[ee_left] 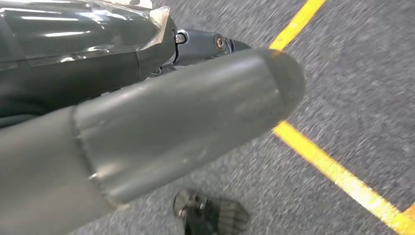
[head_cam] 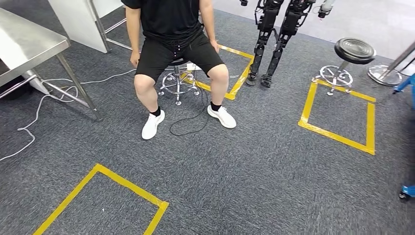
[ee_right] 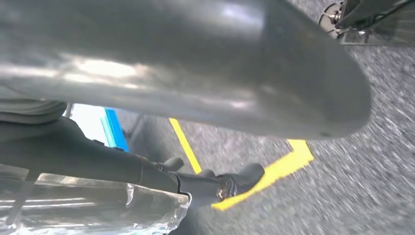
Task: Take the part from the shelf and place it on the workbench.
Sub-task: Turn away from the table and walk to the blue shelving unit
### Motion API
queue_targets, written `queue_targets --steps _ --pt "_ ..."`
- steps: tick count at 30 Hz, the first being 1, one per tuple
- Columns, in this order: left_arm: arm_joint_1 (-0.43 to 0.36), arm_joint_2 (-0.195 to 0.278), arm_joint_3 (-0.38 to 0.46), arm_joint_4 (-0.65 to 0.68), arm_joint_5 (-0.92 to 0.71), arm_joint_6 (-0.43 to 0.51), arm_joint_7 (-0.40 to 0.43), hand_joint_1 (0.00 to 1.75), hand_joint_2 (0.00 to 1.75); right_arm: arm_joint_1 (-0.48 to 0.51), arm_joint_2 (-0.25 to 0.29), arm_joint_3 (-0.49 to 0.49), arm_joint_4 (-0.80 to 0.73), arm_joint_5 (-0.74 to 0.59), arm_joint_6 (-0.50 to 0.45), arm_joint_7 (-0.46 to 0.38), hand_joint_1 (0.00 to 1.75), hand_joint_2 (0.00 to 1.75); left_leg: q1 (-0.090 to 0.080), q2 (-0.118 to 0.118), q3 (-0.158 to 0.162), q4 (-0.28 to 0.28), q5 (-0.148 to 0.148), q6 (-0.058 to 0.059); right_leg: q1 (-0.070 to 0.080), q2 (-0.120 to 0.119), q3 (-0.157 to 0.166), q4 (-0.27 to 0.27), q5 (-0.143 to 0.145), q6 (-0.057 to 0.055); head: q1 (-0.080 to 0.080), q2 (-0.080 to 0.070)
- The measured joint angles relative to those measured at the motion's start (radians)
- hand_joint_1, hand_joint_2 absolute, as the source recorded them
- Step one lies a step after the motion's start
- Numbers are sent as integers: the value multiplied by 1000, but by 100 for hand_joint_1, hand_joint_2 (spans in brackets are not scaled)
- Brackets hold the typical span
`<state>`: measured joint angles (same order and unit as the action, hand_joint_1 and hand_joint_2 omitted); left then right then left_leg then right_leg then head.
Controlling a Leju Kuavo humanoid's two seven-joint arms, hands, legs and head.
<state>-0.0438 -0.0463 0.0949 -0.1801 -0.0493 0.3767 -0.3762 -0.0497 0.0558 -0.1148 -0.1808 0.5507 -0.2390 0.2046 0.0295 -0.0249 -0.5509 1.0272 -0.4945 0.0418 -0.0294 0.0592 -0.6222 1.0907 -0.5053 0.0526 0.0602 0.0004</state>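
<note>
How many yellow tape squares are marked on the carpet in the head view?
3: one near square, one under the seated person's stool, one at right by the empty stool. More may lie outside view.

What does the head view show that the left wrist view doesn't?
The head view alone has a seated person, two stools, a steel table, a white cable and a second robot's legs. The left wrist view alone has the left hand close up, its thick grey thumb across the picture. Both share grey carpet and yellow tape.
</note>
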Motion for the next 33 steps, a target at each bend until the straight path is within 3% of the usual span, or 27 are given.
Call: queue_targets --steps 1,3,4,5,6,8,9,10,12,14,16,18,19,20,21,23,25,27,28,30,32,33 --pt "0 1 -3 0 -5 -1 4 0 0 -1 1 -1 0 -2 -2 1 0 0 -3 15 -2 -1 1 4 1 -25 -33 65 -31 -4 2 0" --pt "1 3 -8 0 -13 -5 11 0 0 -2 2 -4 0 -6 -6 1 0 0 -9 46 -6 0 2 7 1 -43 -87 180 -75 -3 4 0" --pt "1 2 -11 0 -18 -10 12 0 0 -1 2 -6 0 -9 -10 1 0 0 -12 62 -7 0 2 8 1 -47 -95 206 -82 1 4 0" --pt "1 2 -14 0 -24 -14 10 0 0 1 2 -8 0 -11 -12 1 0 0 -14 75 -8 0 2 8 1 -50 -76 181 -70 7 4 0" --pt "0 2 -18 0 -31 -17 7 0 0 2 2 -10 0 -12 -15 1 0 0 -14 88 -7 0 2 8 1 -61 -37 119 -49 13 4 0" --pt "-2 3 -29 0 -47 -20 2 0 0 0 2 -15 0 -13 -20 -2 0 0 -18 110 -3 0 0 3 9 -112 45 -22 -8 11 4 0" --pt "-3 3 -34 0 -53 -19 1 0 0 -2 3 -17 0 -13 -22 -3 0 0 -21 119 1 0 -2 -3 14 -132 67 -64 4 4 3 0" --pt "-4 4 -39 0 -58 -18 0 0 0 -4 3 -20 0 -14 -23 -4 0 0 -24 129 5 0 -5 -8 19 -142 74 -80 9 -5 2 0" --pt "-8 4 -46 0 -63 -17 0 0 0 -4 4 -23 0 -15 -25 -5 0 0 -23 147 12 -1 -8 -20 20 -120 72 -82 17 -19 0 0" --pt "-11 5 -53 0 -64 -16 1 0 0 -2 5 -26 0 -16 -28 -5 0 0 -16 115 4 28 -33 -30 10 -97 76 -87 27 -34 -2 0" --pt "-10 6 -57 0 -64 -15 7 0 0 -1 8 -27 0 -16 -30 -5 0 0 -10 52 -40 130 -99 -38 5 -74 75 -90 35 -50 -3 0" --pt "-8 7 -58 0 -65 -14 16 0 0 -1 11 -28 0 -16 -33 -5 0 0 -9 26 -97 252 -153 -41 7 -49 69 -89 39 -57 -3 0" --pt "-8 7 -59 0 -65 -13 20 0 0 0 12 -29 0 -16 -33 -5 0 0 -7 23 -111 278 -153 -43 8 -35 68 -88 39 -58 -3 0" --pt "-9 8 -60 0 -65 -13 21 0 0 2 13 -29 0 -15 -34 -5 0 0 -4 22 -108 267 -133 -46 7 -21 68 -87 39 -57 -3 0" --pt "-9 9 -61 0 -65 -13 22 0 0 2 15 -30 0 -13 -35 -5 0 0 2 17 -85 215 -96 -49 6 -6 68 -83 39 -56 -3 0" --pt "-8 12 -61 0 -64 -12 21 0 0 1 19 -32 0 -11 -36 -5 0 0 14 -19 -28 88 -35 -56 7 22 61 -69 34 -48 -3 0" --pt "-9 14 -61 1 -63 -10 19 0 0 -1 22 -33 0 -10 -37 -5 0 0 14 -44 -7 33 -22 -52 11 42 47 -59 33 -33 -3 0" --pt "-10 15 -61 0 -60 -6 17 0 0 2 25 -34 0 -7 -38 -5 0 0 3 -28 -8 28 -19 -35 13 60 33 -64 40 -15 -3 0" --pt "-10 14 -61 0 -59 -4 16 0 0 3 25 -35 0 -6 -38 -5 0 0 1 -18 -7 22 -14 -24 12 56 28 -61 39 -8 -3 0" --pt "-9 15 -61 0 -58 0 15 0 0 3 27 -35 0 -4 -38 -4 0 0 0 7 -4 8 -4 -4 13 15 -1 -8 11 -7 1 0" --pt "-7 17 -60 0 -58 1 15 0 0 1 29 -35 0 -2 -38 -4 0 0 -3 34 -4 3 0 5 12 -33 -62 115 -46 -13 4 0" --pt "-6 17 -60 0 -58 2 15 0 0 0 30 -35 0 -1 -38 -4 0 0 -6 48 -6 3 -1 6 12 -42 -91 176 -69 -12 5 0"
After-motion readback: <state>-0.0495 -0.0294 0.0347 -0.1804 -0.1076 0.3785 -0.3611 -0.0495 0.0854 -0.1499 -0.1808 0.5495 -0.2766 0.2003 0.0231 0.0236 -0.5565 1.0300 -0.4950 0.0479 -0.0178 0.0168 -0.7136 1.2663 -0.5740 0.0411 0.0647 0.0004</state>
